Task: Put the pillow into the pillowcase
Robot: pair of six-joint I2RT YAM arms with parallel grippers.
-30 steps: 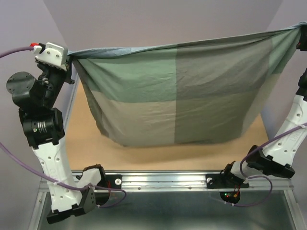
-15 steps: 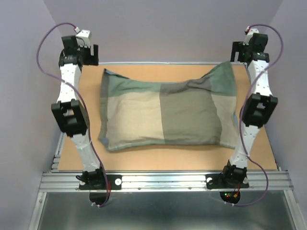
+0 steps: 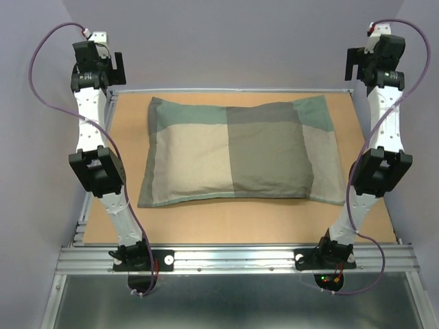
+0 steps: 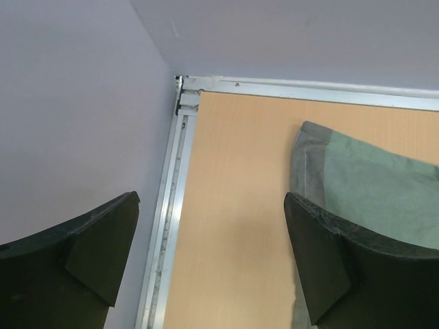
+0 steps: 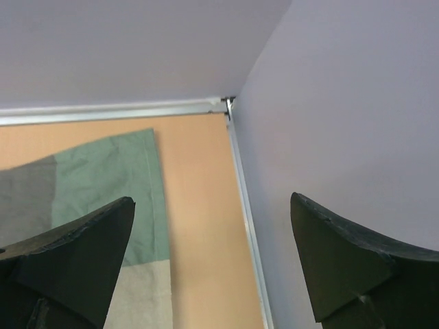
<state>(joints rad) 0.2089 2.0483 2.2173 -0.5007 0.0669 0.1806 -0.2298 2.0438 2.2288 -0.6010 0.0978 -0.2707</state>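
Note:
The pillowcase [image 3: 236, 152], in blocks of green, tan and grey-brown, lies flat and thin on the wooden table [image 3: 240, 223]. No pillow is in view; no white fabric shows. My left gripper [image 3: 113, 68] hangs open above the table's far left corner, clear of the cloth. My right gripper [image 3: 357, 65] is open above the far right corner, also holding nothing. The left wrist view shows the pillowcase's far left corner [image 4: 363, 178] right of my open gripper [image 4: 212, 212]. Its green far right corner [image 5: 110, 178] lies left of my open gripper [image 5: 212, 212] in the right wrist view.
Purple walls [image 3: 226, 41] close in the table at the back and both sides. An aluminium rail [image 3: 240, 259] runs along the near edge by the arm bases. Metal edging [image 4: 168, 219] borders the table's left side, and a similar strip [image 5: 243, 212] the right.
Both grippers have let go of the pillowcase's upper corners and opened. The case dropped from hanging stretched between them to lying flat on the table. Both arms have stretched out to the far corners.

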